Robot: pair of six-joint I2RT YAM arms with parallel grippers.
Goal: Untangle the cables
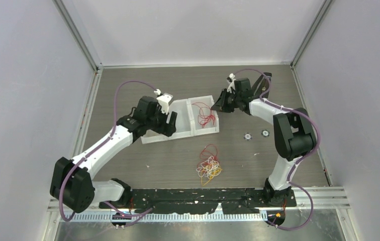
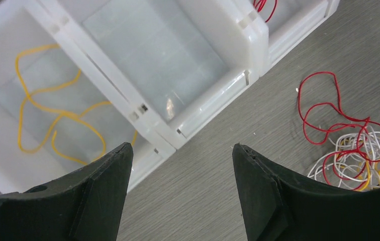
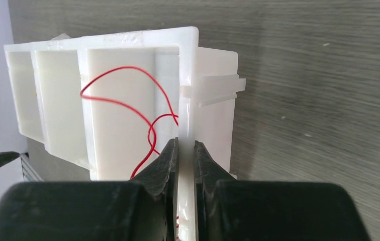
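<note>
A tangle of red, white and yellow cables [image 1: 209,165] [image 2: 359,155] lies on the table in front of a white three-compartment tray [image 1: 198,133]. One yellow cable [image 2: 52,115] lies in the tray's left compartment. A red cable [image 1: 205,114] [image 3: 127,105] lies in the right compartment. My left gripper [image 1: 164,123] [image 2: 181,146] hangs open over the tray's near left edge with nothing between its fingers. My right gripper [image 1: 219,106] [image 3: 186,142] is shut on the tray's right end wall [image 3: 188,75], one finger inside and one outside.
Two small round discs [image 1: 247,136] [image 1: 265,133] lie on the table right of the tray. Enclosure walls and metal posts [image 1: 82,40] bound the table on the left, back and right.
</note>
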